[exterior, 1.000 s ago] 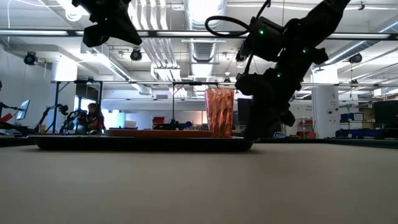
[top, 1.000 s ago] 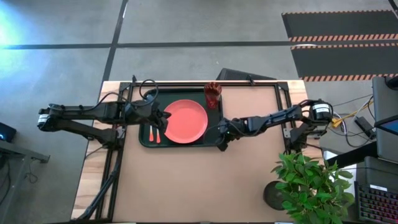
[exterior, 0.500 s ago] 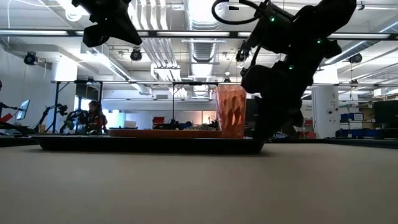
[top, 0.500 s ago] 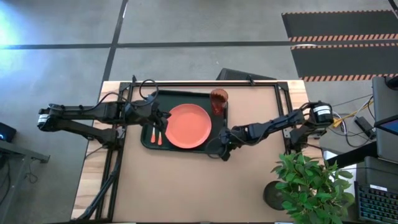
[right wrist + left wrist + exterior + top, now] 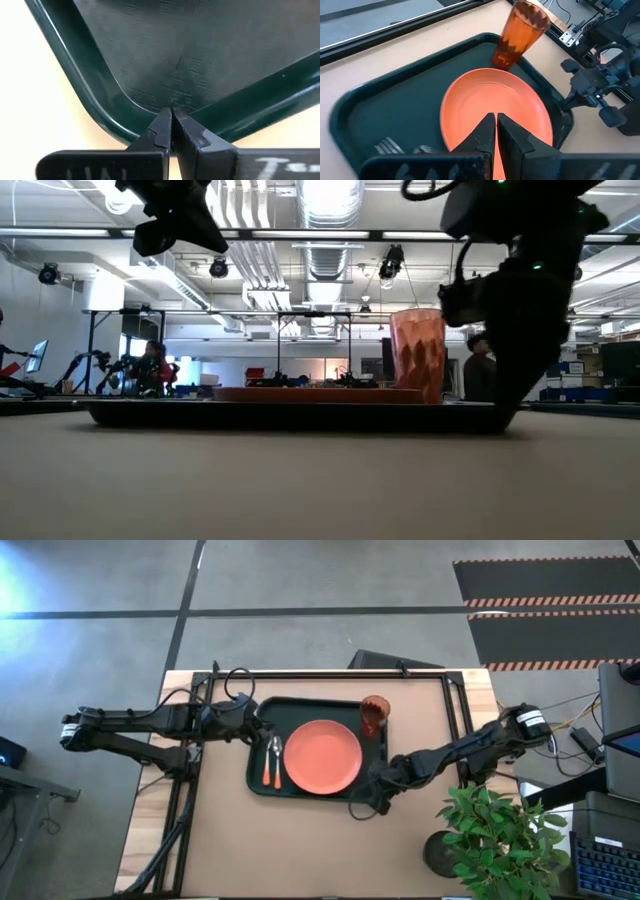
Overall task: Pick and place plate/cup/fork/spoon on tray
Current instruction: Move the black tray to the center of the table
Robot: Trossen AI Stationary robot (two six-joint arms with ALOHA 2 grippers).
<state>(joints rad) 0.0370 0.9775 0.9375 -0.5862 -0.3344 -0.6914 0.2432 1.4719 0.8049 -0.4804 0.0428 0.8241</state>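
High view: right gripper (image 5: 366,802) clamped on tray (image 5: 262,782) corner rim; left gripper (image 5: 252,718) closed, empty, near tray's edge.

I see a pale wood counter (image 5: 300,840) on a grey concrete floor (image 5: 90,580) crossed by dark lines. Striped black mats (image 5: 545,600) lie at the far right. A leafy plant (image 5: 500,835) stands at the counter's near right corner. Beyond, the hall has ceiling ducts (image 5: 325,255), strip lights (image 5: 325,195) and a person (image 5: 478,368) standing.
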